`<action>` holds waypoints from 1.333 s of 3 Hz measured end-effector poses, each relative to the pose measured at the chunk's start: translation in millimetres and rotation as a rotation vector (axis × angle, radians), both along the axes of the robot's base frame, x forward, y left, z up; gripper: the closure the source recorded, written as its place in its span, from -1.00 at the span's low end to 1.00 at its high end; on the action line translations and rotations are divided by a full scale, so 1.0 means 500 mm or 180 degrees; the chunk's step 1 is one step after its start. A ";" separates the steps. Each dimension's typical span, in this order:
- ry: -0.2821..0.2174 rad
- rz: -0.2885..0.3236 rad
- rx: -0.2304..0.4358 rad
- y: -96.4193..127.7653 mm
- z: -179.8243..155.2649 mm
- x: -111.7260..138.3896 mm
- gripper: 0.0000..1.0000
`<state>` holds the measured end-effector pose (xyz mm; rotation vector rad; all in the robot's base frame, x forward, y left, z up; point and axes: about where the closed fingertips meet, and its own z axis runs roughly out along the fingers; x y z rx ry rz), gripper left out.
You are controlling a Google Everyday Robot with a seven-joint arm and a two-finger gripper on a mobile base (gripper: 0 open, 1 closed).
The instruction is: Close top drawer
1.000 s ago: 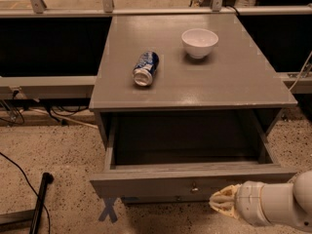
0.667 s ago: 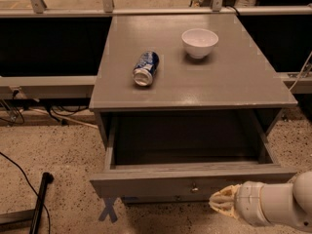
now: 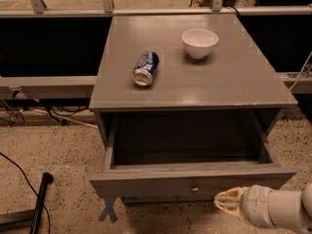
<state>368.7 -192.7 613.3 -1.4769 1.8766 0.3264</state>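
Note:
The top drawer (image 3: 190, 182) of the grey cabinet stands pulled far out, its dark box empty. Its flat front panel faces the camera, with a small round metal knob (image 3: 194, 188) at its centre. My gripper (image 3: 225, 203) comes in from the lower right on a white arm. Its tip sits just below and to the right of the knob, close to the front panel's lower edge. I cannot tell whether it touches the panel.
On the cabinet top (image 3: 234, 82) a blue can (image 3: 146, 68) lies on its side and a white bowl (image 3: 200, 43) stands upright. A black pole (image 3: 39, 199) and cables lie on the speckled floor at left. A blue X mark (image 3: 109, 209) is on the floor.

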 end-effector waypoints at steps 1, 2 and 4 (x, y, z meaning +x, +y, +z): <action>-0.0314 -0.0075 0.0140 -0.023 -0.012 0.018 1.00; -0.0537 -0.0086 0.0161 -0.024 -0.004 0.040 1.00; -0.0776 -0.0149 0.0217 -0.036 -0.004 0.143 1.00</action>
